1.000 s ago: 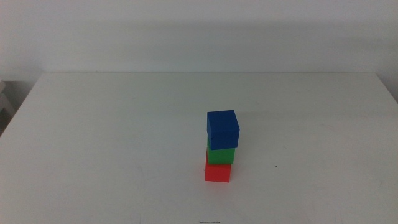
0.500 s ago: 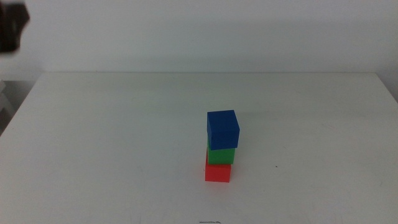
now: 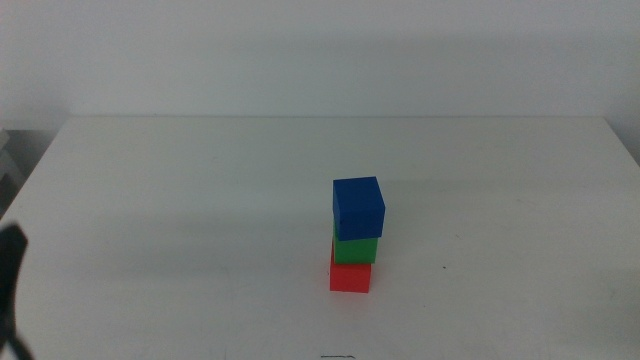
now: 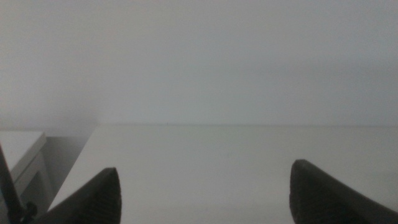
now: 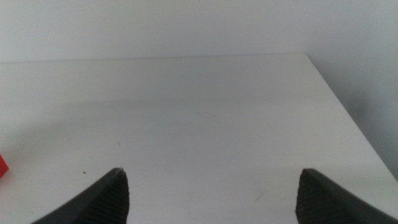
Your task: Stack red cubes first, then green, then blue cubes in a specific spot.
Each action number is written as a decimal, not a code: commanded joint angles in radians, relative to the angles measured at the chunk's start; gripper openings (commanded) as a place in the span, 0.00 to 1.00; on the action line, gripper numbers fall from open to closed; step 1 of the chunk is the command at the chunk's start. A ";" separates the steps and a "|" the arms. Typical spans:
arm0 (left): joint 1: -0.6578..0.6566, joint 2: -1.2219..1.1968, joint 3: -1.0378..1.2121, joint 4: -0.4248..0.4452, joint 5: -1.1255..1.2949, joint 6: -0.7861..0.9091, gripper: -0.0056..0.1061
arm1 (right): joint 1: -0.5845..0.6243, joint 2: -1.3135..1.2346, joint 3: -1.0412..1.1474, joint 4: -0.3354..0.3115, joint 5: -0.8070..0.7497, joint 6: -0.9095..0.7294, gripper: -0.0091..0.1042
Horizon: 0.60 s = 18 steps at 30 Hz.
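Three cubes stand in one stack a little right of the table's middle in the middle view. The red cube (image 3: 350,277) is on the white tabletop, the green cube (image 3: 356,249) sits on it, and the blue cube (image 3: 358,206) is on top, turned slightly. The spot beneath the stack is covered by the red cube. Nothing touches the stack. My left gripper (image 4: 202,202) is open and empty over bare table. My right gripper (image 5: 211,199) is open and empty too. A sliver of the red cube (image 5: 2,167) shows at the edge of the right wrist view.
A dark part of the left arm (image 3: 10,290) pokes in at the lower left edge of the middle view. The white table (image 3: 180,200) ends at a pale wall behind. A white piece of furniture (image 4: 18,149) stands beside the table's corner.
The stack has not moved. A dark shape at the top left corner half a second ago is gone, and a dark arm part now shows at the lower left edge.
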 commanded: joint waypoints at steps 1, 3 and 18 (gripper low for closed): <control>0.002 -0.075 0.049 0.003 -0.092 -0.012 0.87 | -0.004 -0.051 0.016 -0.016 -0.079 -0.009 0.90; 0.002 -0.151 0.107 0.013 -0.102 -0.012 0.87 | -0.004 -0.075 0.033 -0.021 -0.080 -0.009 0.90; 0.002 -0.297 0.270 0.054 -0.123 -0.012 0.87 | -0.005 -0.123 0.078 -0.054 -0.061 -0.009 0.90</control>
